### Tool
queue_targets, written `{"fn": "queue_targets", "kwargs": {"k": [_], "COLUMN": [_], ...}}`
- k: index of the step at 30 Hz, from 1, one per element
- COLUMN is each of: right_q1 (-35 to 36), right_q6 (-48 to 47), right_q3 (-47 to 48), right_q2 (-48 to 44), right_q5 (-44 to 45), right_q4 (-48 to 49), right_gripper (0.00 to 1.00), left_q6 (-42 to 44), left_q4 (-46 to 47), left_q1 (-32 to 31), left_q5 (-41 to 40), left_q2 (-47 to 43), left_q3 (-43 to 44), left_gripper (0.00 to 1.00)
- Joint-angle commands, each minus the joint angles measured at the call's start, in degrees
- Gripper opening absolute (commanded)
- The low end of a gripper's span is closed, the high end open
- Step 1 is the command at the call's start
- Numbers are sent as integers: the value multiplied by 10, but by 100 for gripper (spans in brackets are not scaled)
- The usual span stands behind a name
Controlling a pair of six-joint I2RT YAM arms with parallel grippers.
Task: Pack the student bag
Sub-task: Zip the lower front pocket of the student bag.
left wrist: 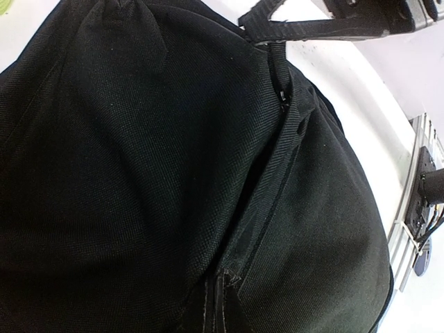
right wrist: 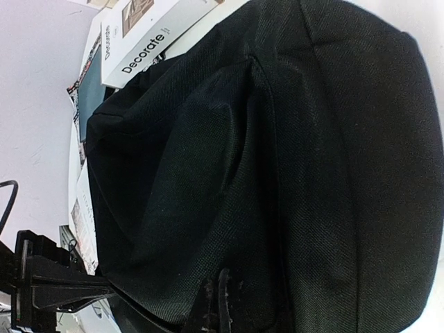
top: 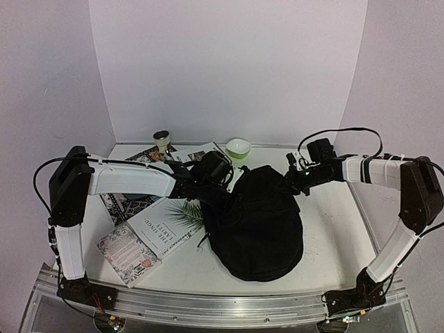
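Observation:
The student bag (top: 258, 220) is a big black fabric backpack lying in the middle of the table, its top toward the back. My left gripper (top: 223, 182) is at the bag's upper left edge. In the left wrist view the jaws (left wrist: 220, 281) are closed on a fold of the bag's fabric (left wrist: 139, 139) by a seam. My right gripper (top: 300, 180) is at the bag's upper right edge. In the right wrist view its jaws (right wrist: 220, 295) are closed on the black fabric (right wrist: 312, 152). The bag's inside is hidden.
A white book (top: 165, 220) and a patterned book (top: 128, 253) lie left of the bag, over a patterned mat (top: 128, 202). A "Decorate" book (right wrist: 149, 35) lies behind the bag. A green bowl (top: 238, 147) and a small cup (top: 161, 139) stand at the back.

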Motion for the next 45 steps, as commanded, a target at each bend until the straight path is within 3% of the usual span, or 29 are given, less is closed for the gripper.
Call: {"fn": "queue_targets", "kwargs": {"k": [1,9,17,24,29,35,40,45], "right_q1": [-13,-59,-87,-92,-92,-92,-90,-72], "right_q6": [-18,-62,-74,-85,-89,-98,-86,-69], "right_q3": [3,13,25,81,101,136,136,83], "right_q2": [-57,-101,-79,-36,-17,-6,-29,-97], "right_q5": [52,198,275,231,237,176,158,173], "right_q4": [-37,-131,-142,-145,-144,-144,-143,-143], "right_gripper": [0,0,0,0,0,0,9,30], "left_q6": [-17,-61,-54,-62,-60,-72,-86,-101], "left_q4": [-27,-35,-35,-31,-28,-22,-17,-17], "left_q1": [5,33,37,36,36,35,36,38], "left_q5": [-34,-40,-2,27,30,52,49,45], "left_q2": [-26,-69,-117,-111,-93,-34,27,37], "left_q3": [-2,-38,-72,-68,-29,49,132,160], "left_gripper": [0,0,0,0,0,0,7,22]}}
